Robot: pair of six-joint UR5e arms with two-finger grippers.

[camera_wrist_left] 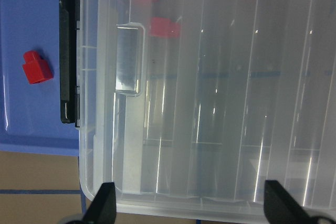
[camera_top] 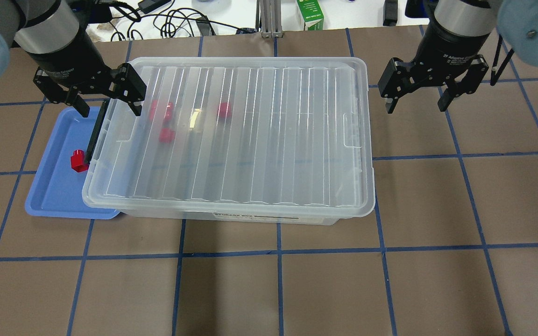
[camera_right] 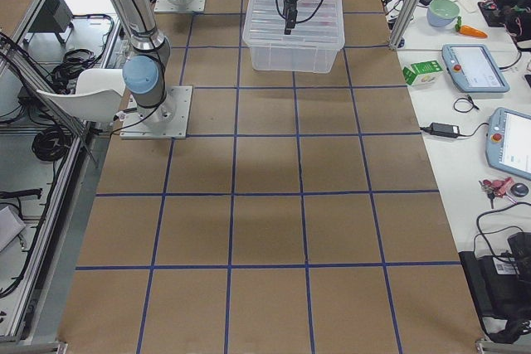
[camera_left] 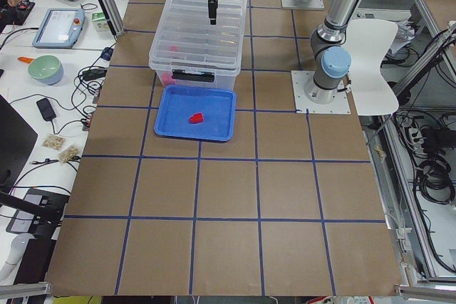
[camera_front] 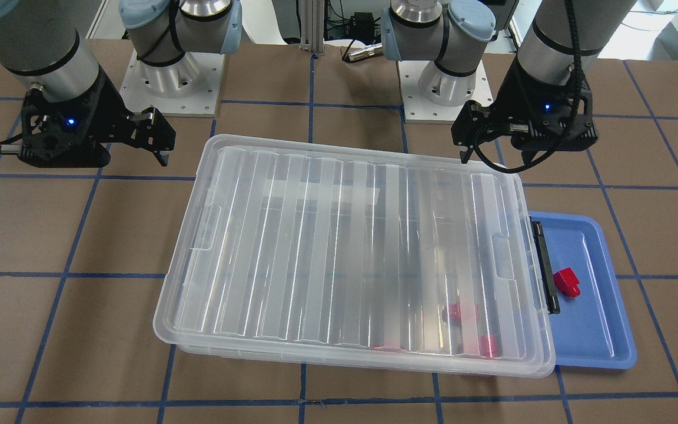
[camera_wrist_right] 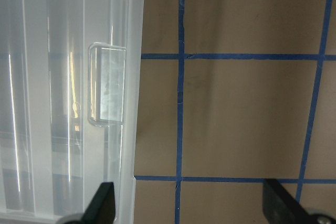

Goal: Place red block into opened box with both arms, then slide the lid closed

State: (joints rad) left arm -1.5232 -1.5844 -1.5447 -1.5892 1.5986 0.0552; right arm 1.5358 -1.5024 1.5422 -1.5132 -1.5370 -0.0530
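Observation:
The clear ribbed lid point(camera_top: 250, 130) lies on top of the clear box point(camera_top: 231, 217) and covers it. Through the lid I see three red blocks point(camera_top: 161, 110) near the box's left end. Another red block point(camera_top: 78, 161) lies on the blue tray point(camera_top: 56, 196), beside the box's black bar point(camera_top: 94, 135). My left gripper point(camera_top: 110, 110) is open and empty, above the lid's left edge and the bar. My right gripper point(camera_top: 414, 107) is open and empty, over bare table just right of the lid's far right end.
The blue tray is tucked partly under the box's left end. A green carton point(camera_top: 310, 14) and cables point(camera_top: 175, 21) sit beyond the table's far edge. Both arm bases point(camera_front: 180, 76) stand on the robot's side. Brown table with blue tape lines point(camera_top: 278, 252) stretches in front of the box.

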